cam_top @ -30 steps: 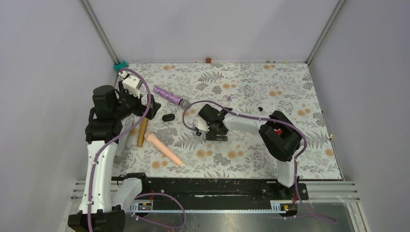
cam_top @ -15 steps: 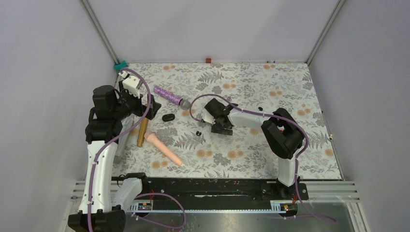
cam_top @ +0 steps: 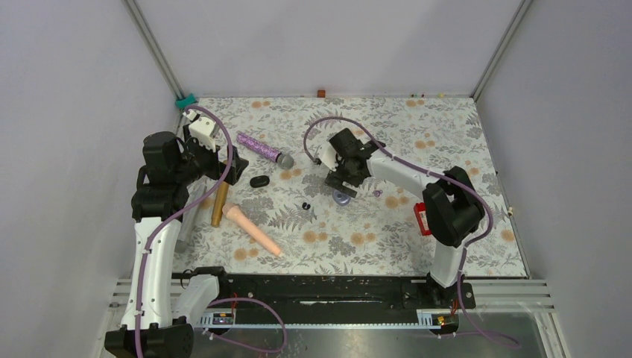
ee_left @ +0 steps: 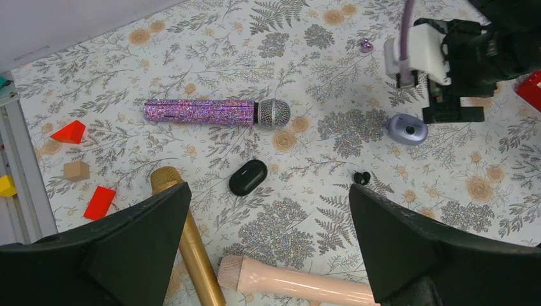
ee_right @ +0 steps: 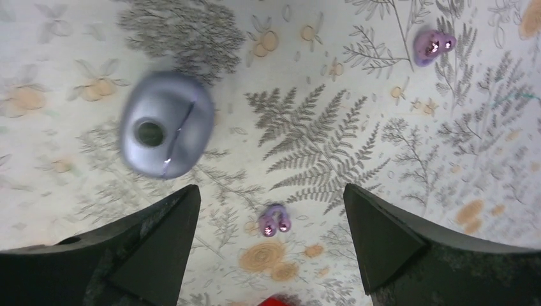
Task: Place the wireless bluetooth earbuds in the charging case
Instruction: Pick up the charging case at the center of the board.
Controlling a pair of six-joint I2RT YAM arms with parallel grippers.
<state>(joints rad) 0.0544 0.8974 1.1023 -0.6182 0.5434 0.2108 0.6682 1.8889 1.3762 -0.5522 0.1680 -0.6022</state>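
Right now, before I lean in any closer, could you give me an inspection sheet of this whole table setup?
Surface: floral table cover, lying flat.
Job's things: lilac charging case; purple earbud near it, second purple earbud farther off; black case with black earbud lying apart from it.
Clutter: glitter microphone, gold microphone, peach microphone, red box, small coloured blocks.
Grippers: left gripper open, empty; right gripper open, empty, above the lilac case.
Cables: left arm's purple cable and right arm's purple cable, both looping.
Surroundings: pale walls, metal frame posts.
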